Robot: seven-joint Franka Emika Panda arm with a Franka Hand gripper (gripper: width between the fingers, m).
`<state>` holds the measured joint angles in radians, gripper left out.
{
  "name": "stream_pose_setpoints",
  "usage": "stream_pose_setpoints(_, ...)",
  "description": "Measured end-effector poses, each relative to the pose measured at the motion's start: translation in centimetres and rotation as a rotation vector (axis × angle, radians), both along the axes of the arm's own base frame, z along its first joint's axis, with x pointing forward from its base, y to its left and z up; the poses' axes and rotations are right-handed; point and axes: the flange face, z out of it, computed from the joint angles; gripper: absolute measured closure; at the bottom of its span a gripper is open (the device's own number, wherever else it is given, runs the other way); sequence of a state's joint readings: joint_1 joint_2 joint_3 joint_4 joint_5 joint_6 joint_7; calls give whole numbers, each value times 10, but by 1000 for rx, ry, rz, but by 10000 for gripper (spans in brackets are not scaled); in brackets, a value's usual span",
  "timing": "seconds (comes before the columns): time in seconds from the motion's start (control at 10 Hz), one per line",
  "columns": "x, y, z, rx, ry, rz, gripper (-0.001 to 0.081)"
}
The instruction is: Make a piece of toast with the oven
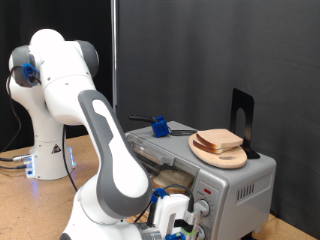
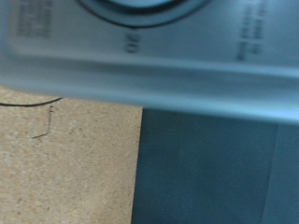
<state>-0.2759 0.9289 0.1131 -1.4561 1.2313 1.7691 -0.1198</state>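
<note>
- The gripper (image 1: 178,228), low at the exterior view's bottom edge, sits in front of the oven's knobs; its fingers are cut off by the frame, so how far apart they stand cannot be told.
- The wrist view is blurred: a grey oven (image 2: 149,47) panel with part of a dial and unreadable print fills it, above a speckled tan tabletop (image 2: 65,159) and a dark panel.
- Two stacked slices of toast (image 1: 220,139), pale with a brown crust, lie on a round wooden plate (image 1: 226,156) on top of the boxy silver oven (image 1: 240,185).
- The white arm hides much of the oven's front.
- A blue-handled tool (image 1: 157,125) lies behind, on the oven.
</note>
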Motion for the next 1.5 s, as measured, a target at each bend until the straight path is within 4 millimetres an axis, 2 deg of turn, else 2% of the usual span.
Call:
stream_pose_setpoints(0.1, 0, 1, 4, 3, -3, 2, 645)
stream_pose_setpoints(0.2, 0, 1, 4, 5, -2, -1, 711)
stream_pose_setpoints(0.5, -1, 1, 4, 9, -11, -8, 711)
stream_pose_setpoints(0.9, -12, 1, -2, 40, -236, -59, 711)
stream_pose_setpoints(1.5, -18, 1, -9, 75, -427, -78, 710)
